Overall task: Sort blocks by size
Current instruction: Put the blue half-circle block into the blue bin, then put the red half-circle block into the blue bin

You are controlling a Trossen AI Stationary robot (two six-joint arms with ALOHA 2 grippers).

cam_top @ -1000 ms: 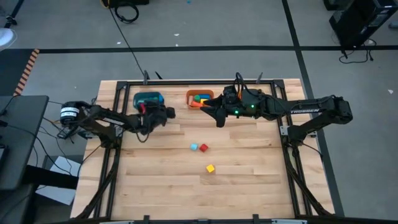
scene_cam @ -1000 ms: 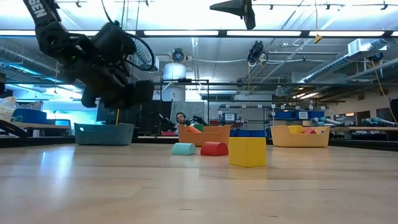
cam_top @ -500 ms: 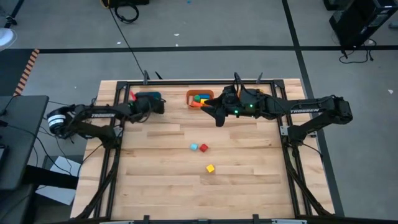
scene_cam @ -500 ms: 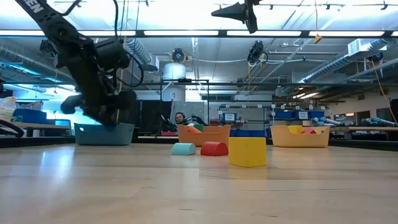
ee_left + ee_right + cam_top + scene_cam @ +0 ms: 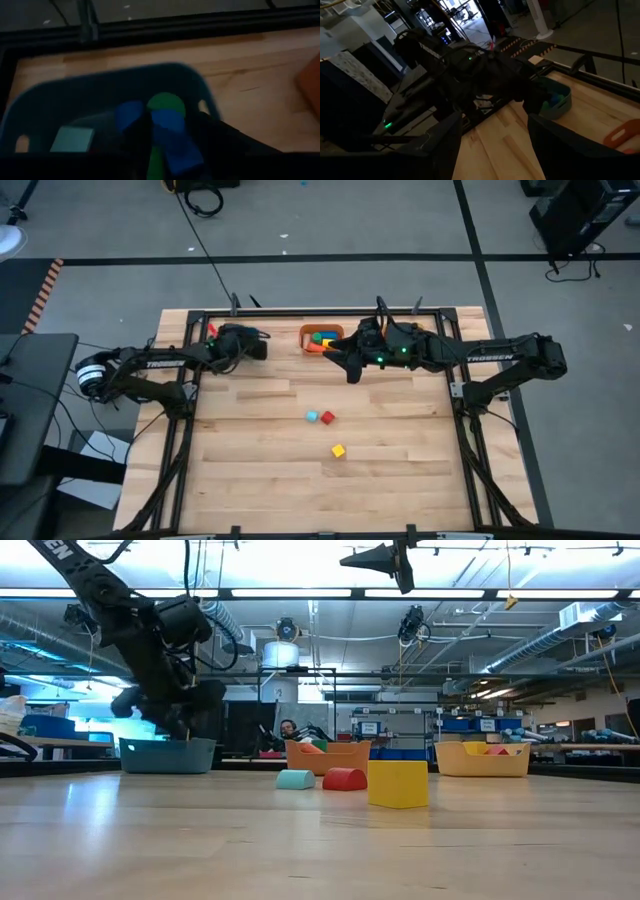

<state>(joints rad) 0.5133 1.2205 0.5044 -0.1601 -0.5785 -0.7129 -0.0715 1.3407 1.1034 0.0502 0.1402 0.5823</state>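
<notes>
My left gripper (image 5: 252,346) hangs over the teal bin (image 5: 166,755) at the table's far left, tipped down into it. Its fingers stand apart. Between them, in the left wrist view, a blue block (image 5: 170,136) shows, with a green block (image 5: 166,103), another blue one (image 5: 129,115) and a light blue one (image 5: 73,140) in the bin. A light blue block (image 5: 312,416), a red one (image 5: 327,418) and a yellow one (image 5: 338,450) rest on the table's middle. My right gripper (image 5: 492,145) waits open and raised beside the orange bin (image 5: 320,338). My left gripper comes at the teal bin slanting down from the near side. The blue block (image 5: 175,147) lies between its two fingers, but I cannot tell whether either finger touches it or whether it lies loose in the bin.
The orange bin holds several blocks. A yellow bin (image 5: 482,759) stands at the far right in the low view; the right arm covers it from above. A dark frame rail (image 5: 300,312) runs along the table's far edge. Bare wood lies toward the near edge.
My left gripper has swung from the table beside the teal bin toward the far edge, coming over the bin and tipping further down into it. My right gripper has kept still.
</notes>
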